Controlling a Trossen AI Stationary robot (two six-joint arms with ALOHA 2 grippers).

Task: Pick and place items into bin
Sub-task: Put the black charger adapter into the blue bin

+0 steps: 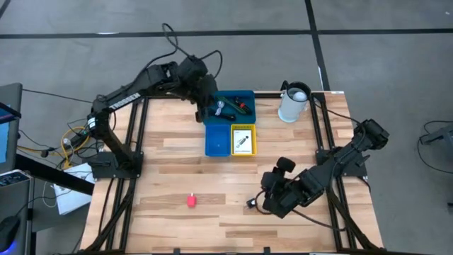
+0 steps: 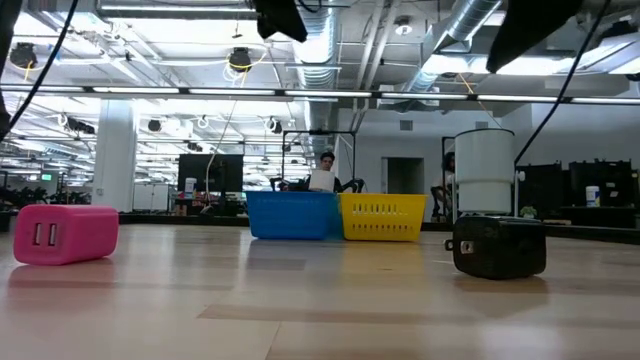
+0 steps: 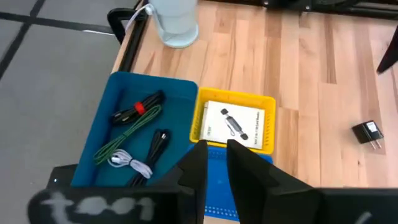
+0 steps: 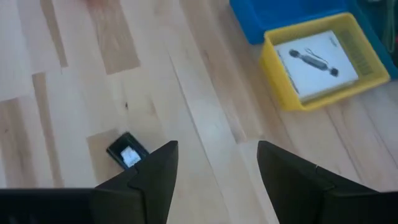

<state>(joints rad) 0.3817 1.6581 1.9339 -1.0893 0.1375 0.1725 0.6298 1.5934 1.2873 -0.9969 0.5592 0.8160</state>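
The left arm reaches across the far side of the table, its left gripper (image 3: 216, 158) raised, fingers nearly together with a narrow gap. The right arm bends low over the near right side, its right gripper (image 4: 217, 165) about half open, holding nothing.
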